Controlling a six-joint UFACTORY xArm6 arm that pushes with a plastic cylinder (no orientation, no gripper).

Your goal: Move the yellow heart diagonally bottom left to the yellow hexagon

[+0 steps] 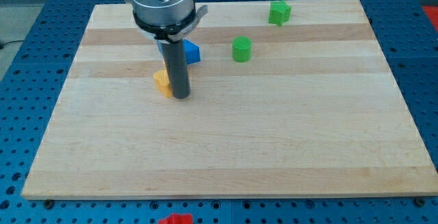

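A pale wooden board (274, 142) is lying on a blue perforated table (27, 114). My arm's grey metal housing (161, 5) is running off the view's top. My tip (181, 96) is holding nothing, touching a yellow block (162, 82) whose shape the rod is half hiding. A blue block (191, 53) is sitting partly hidden behind it. A green cylinder (241, 48) and a green star-like block (279, 12) are standing apart. A red block (176, 218) is cut off at the view's bottom.
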